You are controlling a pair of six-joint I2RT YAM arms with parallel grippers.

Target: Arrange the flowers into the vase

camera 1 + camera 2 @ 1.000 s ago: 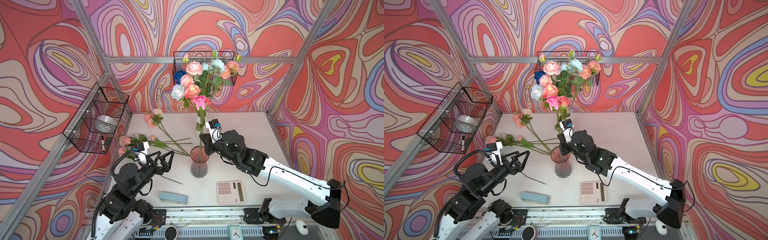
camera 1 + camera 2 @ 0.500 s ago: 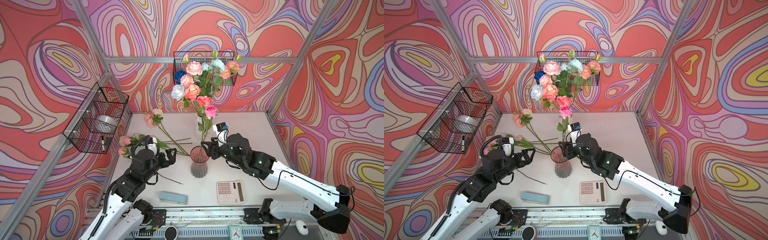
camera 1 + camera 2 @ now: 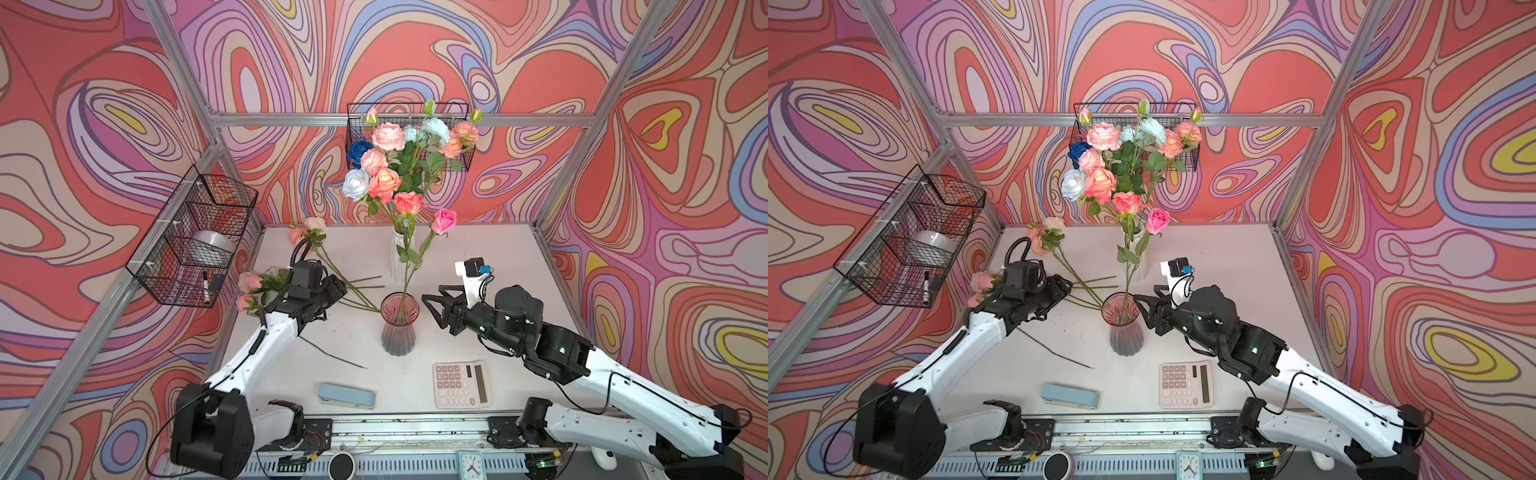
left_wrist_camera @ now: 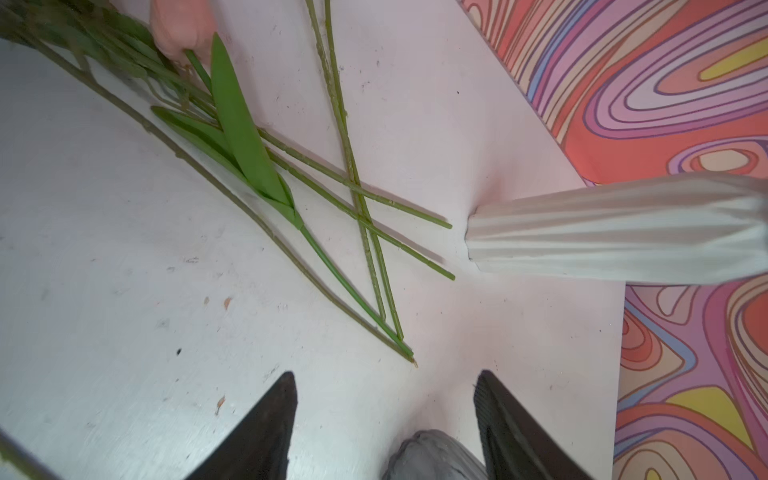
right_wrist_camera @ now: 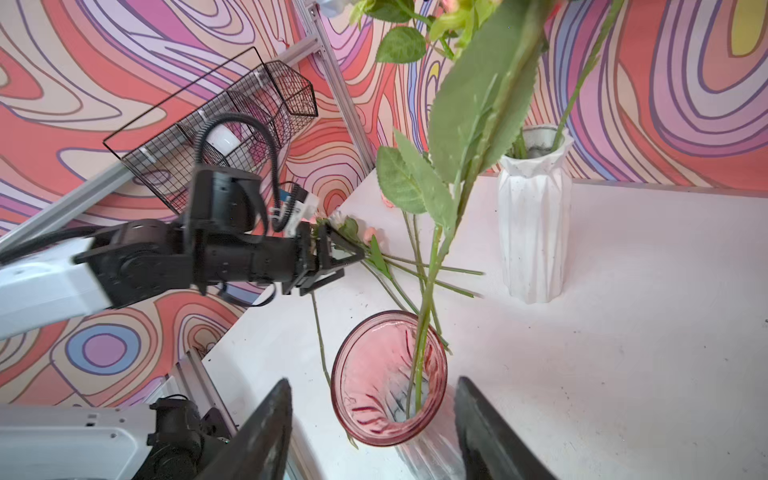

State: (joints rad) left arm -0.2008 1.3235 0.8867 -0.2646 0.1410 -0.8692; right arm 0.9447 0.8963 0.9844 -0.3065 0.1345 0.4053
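A pink glass vase (image 3: 400, 328) (image 3: 1126, 332) stands mid-table with one pink rose (image 3: 444, 220) (image 3: 1157, 220) leaning in it, stem (image 5: 424, 332) inside the rim. Behind it a white vase (image 3: 397, 259) (image 4: 602, 228) holds a bouquet of flowers (image 3: 388, 137). More flowers (image 3: 307, 232) lie loose at the left, their stems (image 4: 353, 187) crossing. My left gripper (image 3: 337, 289) (image 4: 384, 382) hovers open over the stem ends, holding nothing. My right gripper (image 3: 432, 303) (image 5: 372, 380) stands open just right of the pink vase, empty.
A calculator (image 3: 461, 384) and a pale blue case (image 3: 347, 396) lie near the front edge. A bare stem (image 3: 332, 353) lies left of the pink vase. Wire baskets hang on the left wall (image 3: 195, 241) and the back wall (image 3: 461, 124).
My right gripper opened, let go of the pink rose, which now stands in the pink vase, and drew back to the right. My left arm reached forward over the loose stems, jaws narrowing.
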